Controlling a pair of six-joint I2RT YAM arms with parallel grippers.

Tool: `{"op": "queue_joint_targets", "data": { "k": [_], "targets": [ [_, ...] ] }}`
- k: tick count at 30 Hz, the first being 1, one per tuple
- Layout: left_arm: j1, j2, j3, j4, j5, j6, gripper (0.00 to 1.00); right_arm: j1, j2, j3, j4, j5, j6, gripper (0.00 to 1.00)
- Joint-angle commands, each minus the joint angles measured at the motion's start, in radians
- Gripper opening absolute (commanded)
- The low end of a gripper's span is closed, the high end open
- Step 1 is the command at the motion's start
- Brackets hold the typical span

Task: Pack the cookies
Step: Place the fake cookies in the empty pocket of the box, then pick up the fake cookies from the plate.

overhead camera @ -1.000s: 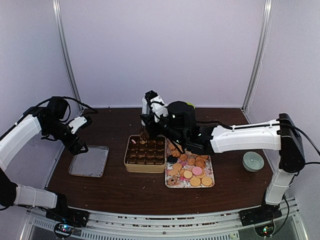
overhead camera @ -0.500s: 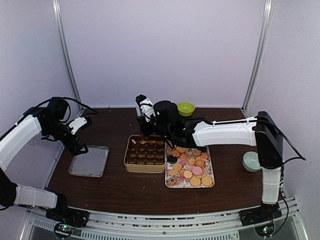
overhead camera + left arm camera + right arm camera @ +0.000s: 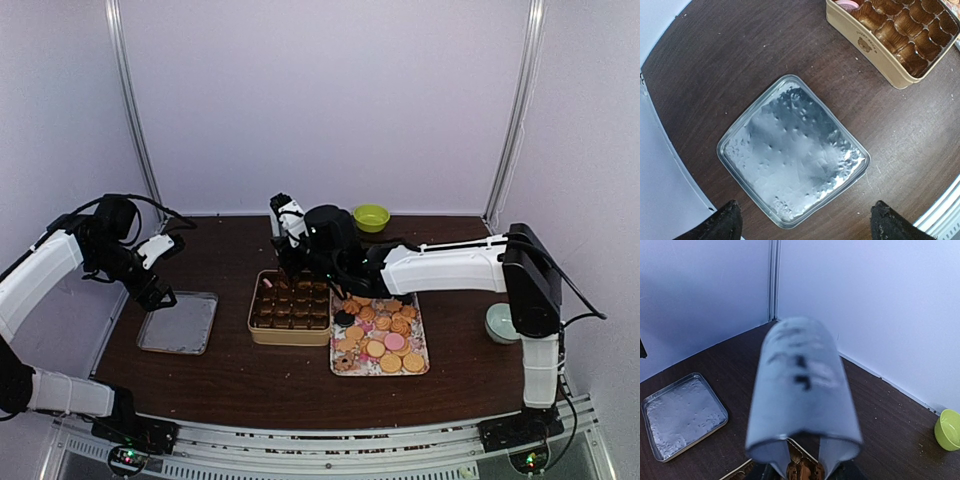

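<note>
Top external view: the cookies [image 3: 380, 335] lie heaped on a patterned tray [image 3: 395, 373] on the table [image 3: 240, 375], just beside the tin [image 3: 288, 338] at its 3 o'clock side. One pink cookie [image 3: 846, 4] sits in the tin. The right claw [image 3: 288, 266] hangs over the tin's 11 o'clock corner; whether it pinches anything, I cannot tell. The left claw [image 3: 807, 225], spread wide, hovers over a silver tray [image 3: 792, 150] at the table's 9 o'clock.

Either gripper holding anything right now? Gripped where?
Left gripper: open, nothing held, above the metal tray. Right gripper: a golden-brown bit shows between its jaws, but blur hides whether it is gripped, or where.
</note>
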Motion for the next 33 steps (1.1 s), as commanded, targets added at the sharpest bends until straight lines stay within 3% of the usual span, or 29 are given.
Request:
{"op": "queue_joint_targets", "data": {
  "k": [1, 12, 24, 33],
  "targets": [
    [0.007, -0.014, 0.003, -0.001, 0.019, -0.001, 0.92, -0.005, -0.033, 0.026, 0.045, -0.007, 0.015, 0.33],
    [0.007, -0.017, 0.013, -0.004, 0.016, -0.003, 0.92, -0.005, -0.239, -0.130, 0.092, 0.031, -0.018, 0.29],
    [0.008, -0.011, 0.021, -0.006, 0.017, -0.003, 0.92, -0.004, -0.650, -0.688, 0.165, 0.138, 0.112, 0.30],
    [0.007, 0.007, 0.029, -0.006, 0.024, -0.001, 0.92, 0.051, -0.901, -0.922, 0.009, 0.251, 0.218, 0.32]
  ]
}}
